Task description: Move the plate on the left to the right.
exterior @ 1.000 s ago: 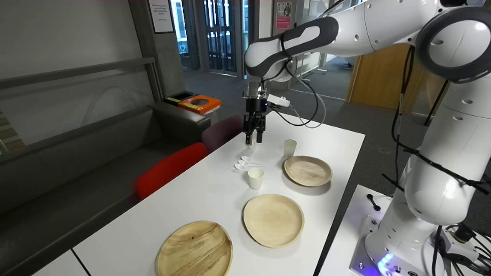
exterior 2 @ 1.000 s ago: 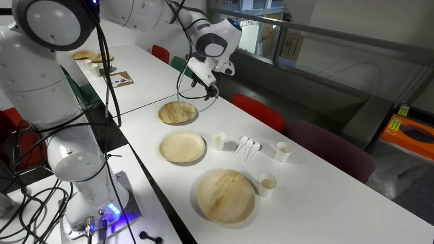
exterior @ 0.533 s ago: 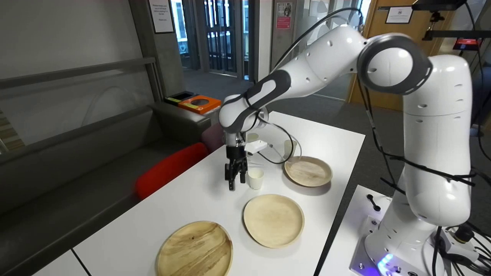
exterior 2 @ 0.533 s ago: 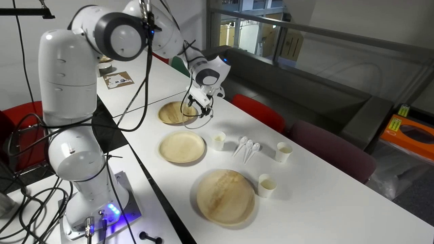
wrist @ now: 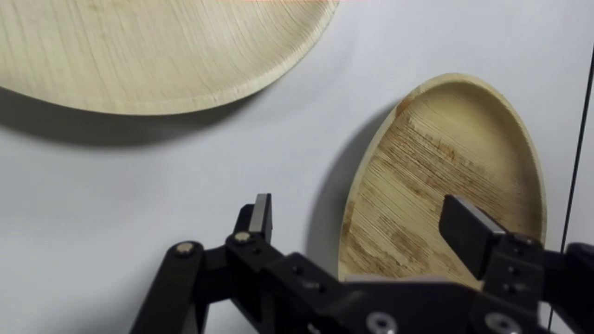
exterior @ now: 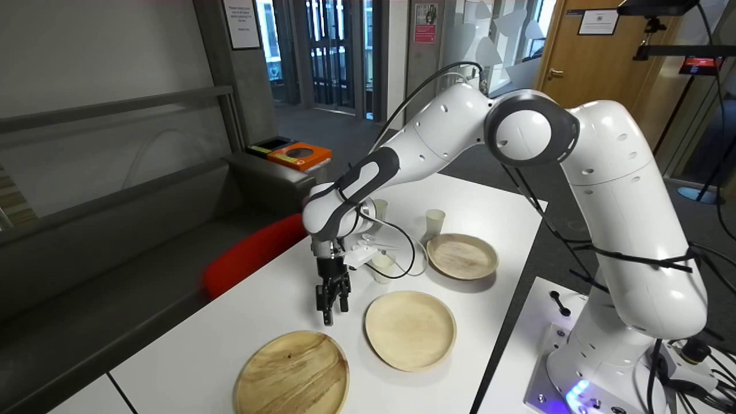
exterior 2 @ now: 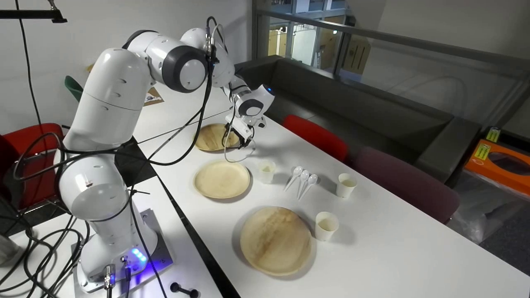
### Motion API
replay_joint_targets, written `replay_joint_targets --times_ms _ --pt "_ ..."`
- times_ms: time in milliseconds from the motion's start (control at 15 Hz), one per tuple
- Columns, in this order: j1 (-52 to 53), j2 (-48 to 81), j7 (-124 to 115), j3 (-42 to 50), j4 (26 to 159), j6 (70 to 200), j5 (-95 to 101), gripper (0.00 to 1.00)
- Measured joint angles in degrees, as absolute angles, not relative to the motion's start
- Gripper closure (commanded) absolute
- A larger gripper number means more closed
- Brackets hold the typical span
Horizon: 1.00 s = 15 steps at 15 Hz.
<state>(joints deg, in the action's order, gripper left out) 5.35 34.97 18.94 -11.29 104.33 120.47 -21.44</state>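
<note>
Wrist view: the gripper [wrist: 359, 211] holds its jaws wide, one jaw partly hiding the streaked plate [wrist: 413, 183], near the seam edge of the desk [exterior 2: 397, 248]. An exterior view shows two more plates [exterior 2: 222, 179] toward the robot-side edge, three cups [exterior 2: 326, 226], three spoons [exterior 2: 304, 176].

In the exterior views, print is too small to read: framed notice [exterior: 241, 24] at upper left, poster [exterior: 425, 23] at top centre, door sign [exterior: 599, 22] at upper right, yellow label [exterior 2: 482, 151] on the orange lid [exterior 2: 480, 163] at far right.
</note>
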Motion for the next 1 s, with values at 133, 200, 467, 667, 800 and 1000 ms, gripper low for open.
replay_joint_targets --times_ms 133,200,467,667,800,1000 --pt "5.42 35.97 18.83 -11.87 103.31 121.31 -21.44 0.0" --pt "5.51 36.33 18.66 -12.09 103.13 122.49 -21.43 0.0" --pt "7.0 38.11 16.62 -12.16 103.03 127.29 -20.63 0.0" --pt "7.87 39.74 14.73 -12.19 102.9 128.34 -19.89 0.0" --pt "8.25 40.75 13.95 -12.31 102.73 128.34 -19.5 0.25" --pt "8.44 41.72 13.2 -12.74 102.42 128.34 -18.9 0.42"
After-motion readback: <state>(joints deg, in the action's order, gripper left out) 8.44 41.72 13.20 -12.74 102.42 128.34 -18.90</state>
